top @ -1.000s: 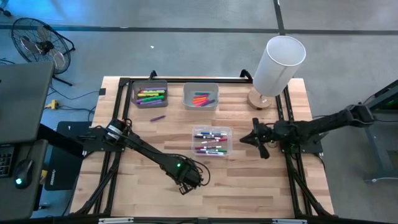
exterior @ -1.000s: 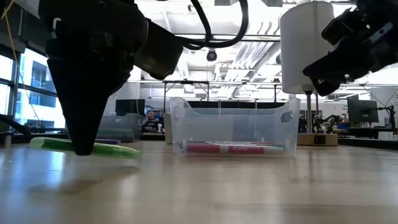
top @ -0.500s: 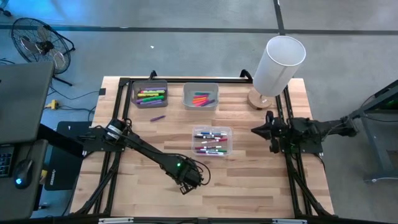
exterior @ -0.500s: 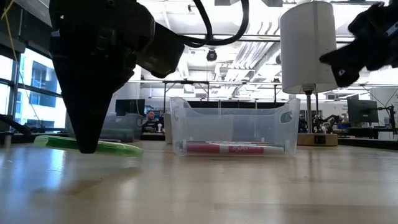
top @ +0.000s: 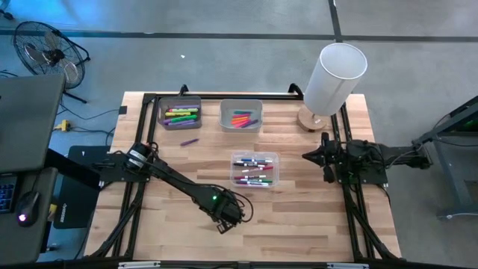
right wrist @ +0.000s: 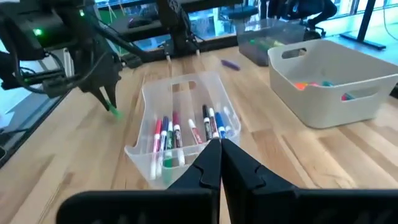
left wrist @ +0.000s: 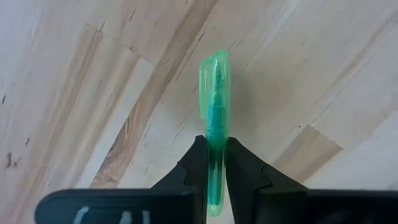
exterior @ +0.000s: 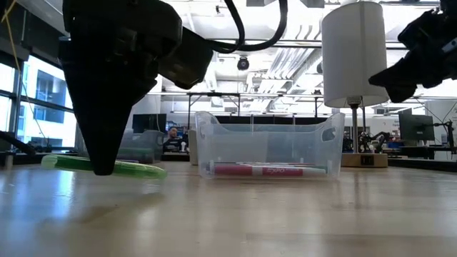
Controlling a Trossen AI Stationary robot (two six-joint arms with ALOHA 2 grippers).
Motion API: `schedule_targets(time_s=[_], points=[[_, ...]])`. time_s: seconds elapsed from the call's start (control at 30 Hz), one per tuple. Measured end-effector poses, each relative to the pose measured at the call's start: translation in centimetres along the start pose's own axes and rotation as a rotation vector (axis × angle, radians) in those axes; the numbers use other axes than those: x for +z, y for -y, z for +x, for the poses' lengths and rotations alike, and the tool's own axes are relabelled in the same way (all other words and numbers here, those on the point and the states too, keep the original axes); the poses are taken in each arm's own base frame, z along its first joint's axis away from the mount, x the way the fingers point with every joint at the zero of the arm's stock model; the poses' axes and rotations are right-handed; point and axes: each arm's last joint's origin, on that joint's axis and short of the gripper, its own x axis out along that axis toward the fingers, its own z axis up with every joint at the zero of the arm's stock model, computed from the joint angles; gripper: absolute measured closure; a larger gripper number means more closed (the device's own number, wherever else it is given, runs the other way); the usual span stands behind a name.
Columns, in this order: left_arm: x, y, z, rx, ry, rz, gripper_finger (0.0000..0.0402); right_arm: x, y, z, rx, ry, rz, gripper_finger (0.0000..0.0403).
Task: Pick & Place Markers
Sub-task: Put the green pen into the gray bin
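- Pale wood planks make up the table (top: 172, 217), which stands on grey floor with a fan (top: 48, 52) off one corner; a white lamp (top: 332, 78) stands on a far corner; the low view looks into an office with ceiling lights.
- At the near middle, the left gripper (left wrist: 211, 163) points down and its fingers (left wrist: 194, 163) pinch a green marker (left wrist: 212, 102); the marker is held level just above the wood, its capped end jutting past the tips.
- Other markers lie in the clear bin (top: 255, 169) mid-table and in two grey bins (top: 240, 115) farther back; a purple one (top: 189, 141) lies loose on the wood.
- Over the table's right edge, the right gripper (right wrist: 219, 154) hangs with its fingers pressed together, holding nothing.
- Behind the left gripper, the low view hides the marker's middle.
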Motion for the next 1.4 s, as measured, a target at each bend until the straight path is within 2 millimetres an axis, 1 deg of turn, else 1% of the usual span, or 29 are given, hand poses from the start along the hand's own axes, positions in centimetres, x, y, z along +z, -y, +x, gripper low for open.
schedule_targets(time_s=[0.1, 0.23, 0.47, 0.67, 0.77, 1.0, 1.17, 1.3, 1.4], points=[[0.1, 0.1, 0.0, -0.007, 0.007, -0.010, 0.0368, -0.5, 0.1, 0.2, 0.000, -0.020, -0.001, 0.0403], [0.1, 0.2, 0.0, -0.016, 0.014, -0.012, 0.0372, -0.2, 0.0, 0.3, 0.026, 0.025, -0.010, 0.0403], [0.1, 0.2, 0.0, -0.016, 0.015, -0.020, 0.0375, -0.3, -0.1, 0.4, 0.039, 0.025, -0.048, 0.0403], [0.1, 0.2, 0.0, -0.017, 0.014, -0.020, 0.0376, -0.1, -0.3, 0.9, 0.111, 0.185, -0.075, 0.0403], [0.1, 0.2, 0.0, -0.018, 0.014, -0.023, 0.0376, -0.4, -0.4, 1.2, 0.137, 0.206, -0.087, 0.0403], [0.1, 0.2, 0.0, -0.029, -0.006, -0.044, 0.0376, -0.5, -0.3, 1.3, 0.108, 0.194, -0.131, 0.0403], [0.1, 0.2, -0.1, -0.030, -0.009, -0.083, 0.0376, -0.3, -0.1, 1.3, 0.023, 0.218, -0.181, 0.0403], [0.3, 0.6, -1.0, -0.042, -0.001, -0.076, 0.0376, -0.2, 0.1, 1.3, -0.066, 0.234, -0.222, 0.0403], [0.4, 0.7, -1.9, -0.014, 0.014, -0.072, 0.0376, -0.1, 0.2, 1.3, -0.103, 0.239, -0.251, 0.0403]])
